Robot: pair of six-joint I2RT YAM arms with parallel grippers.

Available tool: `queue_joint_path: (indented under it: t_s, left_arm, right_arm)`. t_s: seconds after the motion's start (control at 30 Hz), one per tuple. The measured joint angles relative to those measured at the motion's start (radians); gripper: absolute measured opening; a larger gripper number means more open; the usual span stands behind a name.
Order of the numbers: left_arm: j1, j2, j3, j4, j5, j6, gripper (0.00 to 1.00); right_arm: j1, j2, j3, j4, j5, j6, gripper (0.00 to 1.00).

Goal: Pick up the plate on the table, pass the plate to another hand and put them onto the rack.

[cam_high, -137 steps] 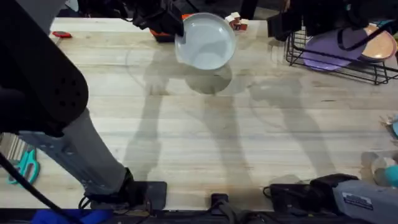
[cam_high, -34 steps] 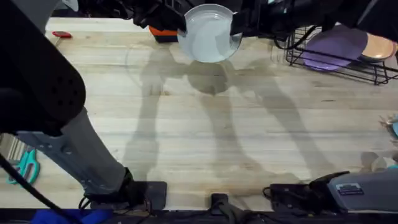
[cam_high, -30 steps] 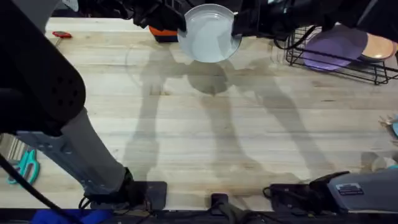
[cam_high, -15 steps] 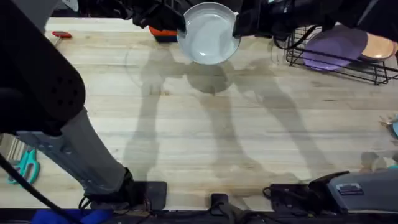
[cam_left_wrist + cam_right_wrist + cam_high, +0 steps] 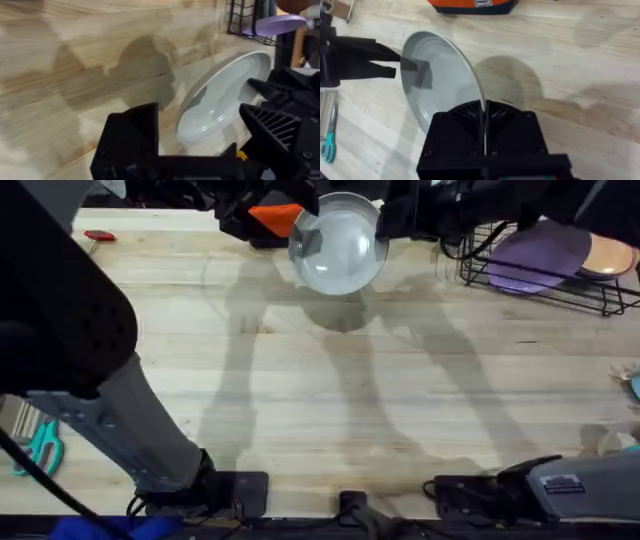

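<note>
Nearest you the surface (image 5: 330,410) carries only shadows across its middle; the action sits at its far edge, where the plate (image 5: 338,248) hangs in the air on edge, above its own shadow. Half a second ago the left tool (image 5: 200,145) was against the plate's left rim; now it has backed off toward the orange object (image 5: 275,218), and from its own wrist view its fingers stand spread with the rim just beyond them, touching neither; so that side has released. The right tool (image 5: 483,131) is clenched on the plate's rim, which runs straight down between its fingers in the right wrist view; the plate rests on that one grip. In that same view the left tool's fingers (image 5: 370,60) are parted beside the plate's far edge. That reads as the handover just completed; what is left for you is the carry. Farther right, the rack (image 5: 540,275) stands well apart from the plate, with a purple plate (image 5: 540,255) and a peach plate (image 5: 610,255) in it.
</note>
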Motion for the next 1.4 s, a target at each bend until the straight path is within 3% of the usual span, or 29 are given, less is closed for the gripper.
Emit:
queue_joint_path:
  t_s: [0.37, 0.63, 0.8, 1.0, 1.4]
  left_arm:
    - [0.025, -0.015, 0.0, -0.004, -0.153, 0.013, 0.995]
    - [0.084, -0.166, 0.0, -0.042, -0.281, 0.02, 0.995]
    - [0.119, -0.257, 0.0, -0.066, -0.323, 0.02, 0.995]
    - [0.141, -0.29, 0.002, -0.091, -0.333, 0.02, 0.995]
    - [0.142, -0.289, 0.002, -0.107, -0.337, 0.02, 0.995]
  right_arm:
    - [0.0, 0.0, 0.0, -0.003, 0.028, -0.084, 0.029]
    - [-0.023, 0.0, 0.0, -0.075, 0.029, -0.174, 0.028]
    - [-0.062, 0.0, 0.009, -0.14, 0.033, -0.284, 0.028]
    - [-0.135, -0.057, 0.015, -0.149, 0.036, -0.434, 0.028]
    - [-0.384, -0.283, 0.034, -0.176, 0.04, -0.664, 0.028]
